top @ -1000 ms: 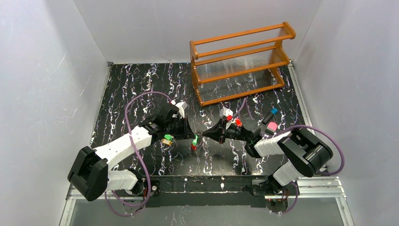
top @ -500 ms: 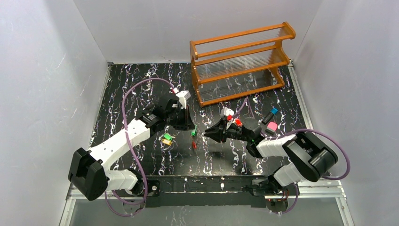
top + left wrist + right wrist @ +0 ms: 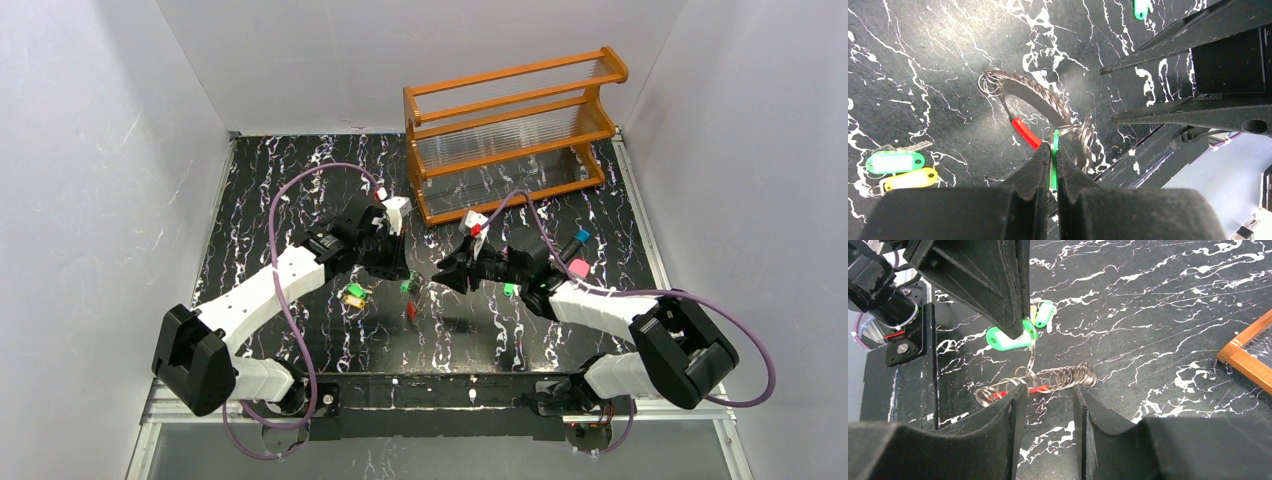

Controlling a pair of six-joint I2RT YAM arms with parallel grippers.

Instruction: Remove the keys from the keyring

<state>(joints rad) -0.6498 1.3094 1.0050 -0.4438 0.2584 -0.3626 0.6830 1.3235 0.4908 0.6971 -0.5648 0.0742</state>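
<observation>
My left gripper (image 3: 405, 279) is shut on a green-headed key (image 3: 1054, 145). The keyring (image 3: 1045, 102), a silvery coil with a short red segment (image 3: 1025, 132), hangs from this key by a thin wire loop. In the right wrist view the green key (image 3: 1008, 339) sits under the left fingers (image 3: 993, 290), with the keyring (image 3: 1063, 376) just beyond my right gripper (image 3: 1048, 392). My right gripper (image 3: 441, 275) is open and empty, close to the right of the ring and not touching it. A green key (image 3: 354, 290) and a yellow key (image 3: 352, 299) lie loose on the table.
The orange wooden rack (image 3: 510, 135) stands at the back right. Another green key (image 3: 509, 289) lies under the right arm. A pink tag (image 3: 577, 268) and a blue tag (image 3: 582, 237) lie at the right. Grey walls enclose the black marbled table (image 3: 300, 180).
The two grippers are still close together. The left has risen a little with the green key and ring. The right gripper has opened.
</observation>
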